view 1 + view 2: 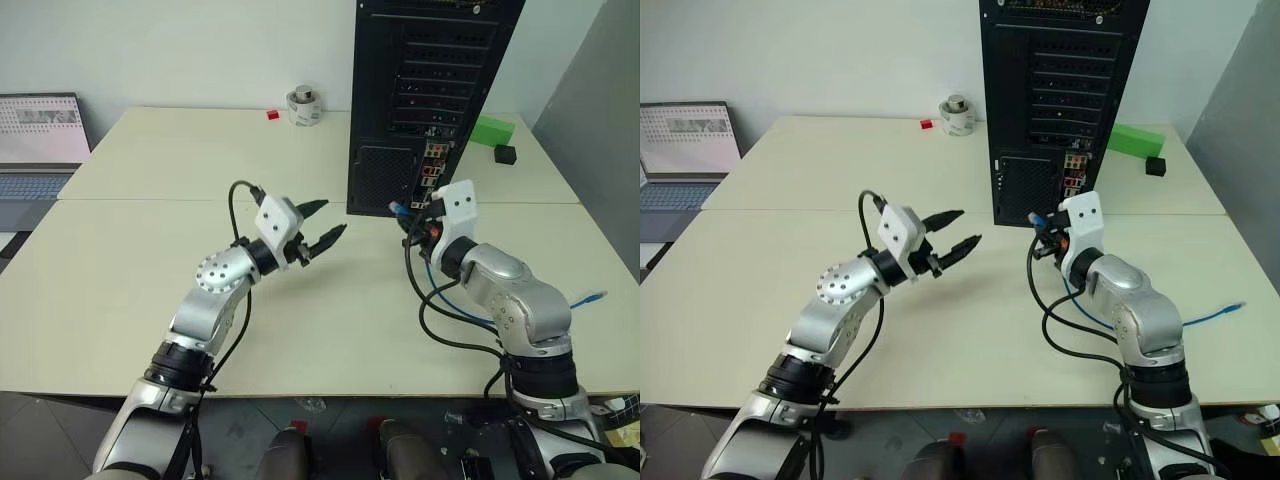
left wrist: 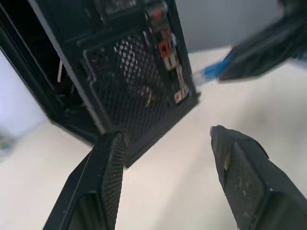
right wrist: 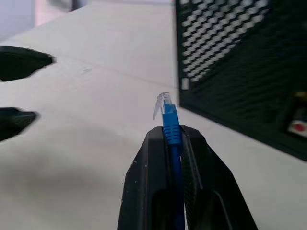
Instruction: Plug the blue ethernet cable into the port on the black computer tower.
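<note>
My right gripper [image 3: 169, 139] pinches the cable [image 3: 171, 125] just behind its plug, near the tower [image 1: 425, 90] base on the desk [image 1: 150, 250]. Left gripper [image 1: 322, 222] hangs spread, empty. Next I must line the plug up with the port [image 1: 433, 172].

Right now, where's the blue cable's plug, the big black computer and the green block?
blue ethernet cable [image 3: 164, 106]: right wrist view, clear plug.
black computer tower [image 1: 425, 60]: left eye view, rear slots.
green block [image 1: 491, 130]: left eye view, top.
</note>
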